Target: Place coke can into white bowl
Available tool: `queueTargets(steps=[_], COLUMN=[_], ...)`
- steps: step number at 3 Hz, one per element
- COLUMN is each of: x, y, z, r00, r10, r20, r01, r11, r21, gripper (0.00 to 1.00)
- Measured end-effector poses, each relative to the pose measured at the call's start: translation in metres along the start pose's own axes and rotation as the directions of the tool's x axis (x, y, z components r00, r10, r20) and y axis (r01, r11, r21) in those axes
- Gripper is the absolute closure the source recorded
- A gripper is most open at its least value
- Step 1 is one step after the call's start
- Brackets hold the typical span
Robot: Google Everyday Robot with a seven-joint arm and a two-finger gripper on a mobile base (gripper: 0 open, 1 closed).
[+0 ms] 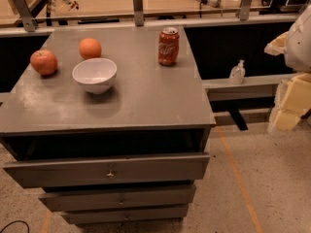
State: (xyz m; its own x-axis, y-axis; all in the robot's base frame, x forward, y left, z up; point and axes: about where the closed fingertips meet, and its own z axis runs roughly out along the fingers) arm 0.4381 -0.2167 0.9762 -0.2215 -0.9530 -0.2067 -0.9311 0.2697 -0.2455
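Note:
The coke can (168, 46), red with white script and a silver top, stands upright near the back right of the grey cabinet top (146, 96). The white bowl (95, 74) sits empty to the left of the middle, about a bowl's width left of and in front of the can. My gripper (290, 100) shows as white and pale yellow parts at the right edge of the view, off the cabinet, well to the right of the can and holding nothing that I can see.
An orange (90, 48) lies just behind the bowl and a red apple (43, 62) lies at the left edge. A sanitizer bottle (237, 73) stands on a ledge to the right. The cabinet's top drawer (109, 169) is pulled out a little.

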Motion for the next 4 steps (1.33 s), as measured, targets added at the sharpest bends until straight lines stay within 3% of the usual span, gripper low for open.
queueTargets(steps=[1, 2, 3, 4], x=[0.000, -0.008, -0.030, -0.078], y=[0.000, -0.009, -0.037, -0.088], z=[0.000, 0.013, 0.039, 0.069], r00=[1.000, 0.996, 0.958, 0.855], r10=[0.000, 0.044, 0.114, 0.157], r20=[0.001, 0.083, 0.262, 0.495], r01=[0.000, -0.044, -0.108, -0.133], r11=[1.0000, 0.9990, 0.9934, 0.9876], r21=[0.000, -0.008, -0.039, -0.084], gripper=[0.00, 0.00, 0.00, 0.00])
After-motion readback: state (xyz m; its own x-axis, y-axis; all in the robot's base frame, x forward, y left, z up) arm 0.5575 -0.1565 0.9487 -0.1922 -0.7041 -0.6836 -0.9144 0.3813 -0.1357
